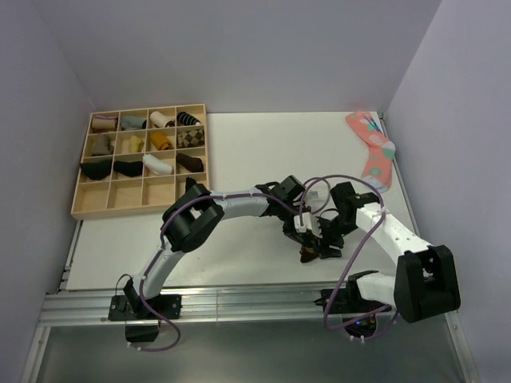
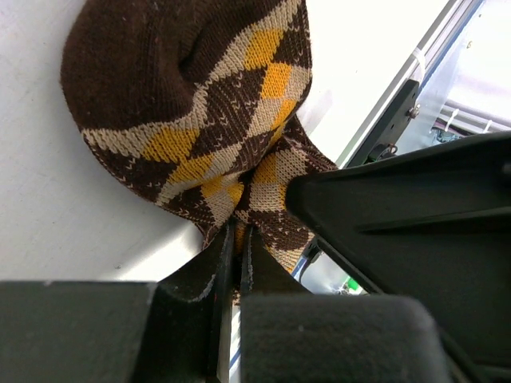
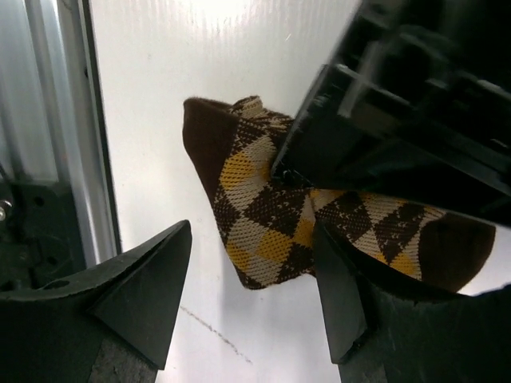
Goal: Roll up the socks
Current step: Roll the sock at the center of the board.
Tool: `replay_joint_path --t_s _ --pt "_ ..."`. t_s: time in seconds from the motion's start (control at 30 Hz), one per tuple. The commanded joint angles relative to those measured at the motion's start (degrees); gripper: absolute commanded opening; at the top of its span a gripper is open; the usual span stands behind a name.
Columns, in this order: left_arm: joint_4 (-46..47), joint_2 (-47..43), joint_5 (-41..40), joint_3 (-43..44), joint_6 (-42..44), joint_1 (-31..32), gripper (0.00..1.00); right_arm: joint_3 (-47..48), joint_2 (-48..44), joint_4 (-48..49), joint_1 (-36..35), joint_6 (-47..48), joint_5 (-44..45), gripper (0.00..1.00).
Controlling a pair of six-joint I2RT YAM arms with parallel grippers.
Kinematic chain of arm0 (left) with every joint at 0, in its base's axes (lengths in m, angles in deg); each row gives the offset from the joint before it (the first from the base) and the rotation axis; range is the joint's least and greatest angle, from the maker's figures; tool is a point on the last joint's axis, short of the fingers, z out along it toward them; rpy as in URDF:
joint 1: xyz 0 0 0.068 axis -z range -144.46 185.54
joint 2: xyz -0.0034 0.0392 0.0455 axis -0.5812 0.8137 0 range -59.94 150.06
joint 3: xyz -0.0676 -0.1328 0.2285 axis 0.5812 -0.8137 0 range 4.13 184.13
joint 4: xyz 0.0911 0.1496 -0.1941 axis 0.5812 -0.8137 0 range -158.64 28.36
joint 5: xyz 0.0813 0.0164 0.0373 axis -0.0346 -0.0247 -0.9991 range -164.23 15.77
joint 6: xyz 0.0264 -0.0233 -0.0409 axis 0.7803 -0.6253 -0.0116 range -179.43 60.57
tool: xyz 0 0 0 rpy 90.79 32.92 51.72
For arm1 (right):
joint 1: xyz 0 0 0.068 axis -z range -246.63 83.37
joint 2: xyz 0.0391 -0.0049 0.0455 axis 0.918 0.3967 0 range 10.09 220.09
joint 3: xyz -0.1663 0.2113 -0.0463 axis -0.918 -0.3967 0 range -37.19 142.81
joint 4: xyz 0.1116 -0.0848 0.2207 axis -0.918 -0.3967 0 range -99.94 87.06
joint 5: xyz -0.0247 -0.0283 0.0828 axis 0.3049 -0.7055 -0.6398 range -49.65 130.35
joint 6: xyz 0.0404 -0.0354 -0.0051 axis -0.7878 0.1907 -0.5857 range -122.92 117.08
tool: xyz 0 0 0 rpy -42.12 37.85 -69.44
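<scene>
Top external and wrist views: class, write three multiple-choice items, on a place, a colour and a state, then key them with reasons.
1. Where on the table is the pink sock? A near left edge; B far right corner; C centre.
2. Diamonds on the brown sock are: A blue and white; B green and red; C orange and tan.
3. The left end effector is: A shut on the brown sock; B open; C shut on the pink sock.
1 B, top view shows it there; 2 C, clear in both wrist views; 3 A, it pinches the knit.
</scene>
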Motion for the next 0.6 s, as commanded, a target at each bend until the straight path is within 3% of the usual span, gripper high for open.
replay_joint_path --t_s 0.0,0.37,0.5,0.57 --pt "-4.87 3.65 -5.50 -1.37 3.16 0.09 0.00 -1.82 -1.34 4.54 -2.98 -1.32 2.97 0.70" --pt "-3.82 4.00 -4.18 -1.19 2.29 0.00 0.00 -6.48 -1.25 11.58 -4.49 -4.31 6.66 0.66" --pt "-2.06 3.30 -3.74 -2.85 1.14 0.00 0.00 -6.92 -2.04 12.37 -4.40 -5.63 7.19 0.58" --pt "-0.30 2.07 -4.52 -3.65 -0.26 -0.17 0.03 -7.27 -2.56 12.54 -4.40 -6.07 7.54 0.49"
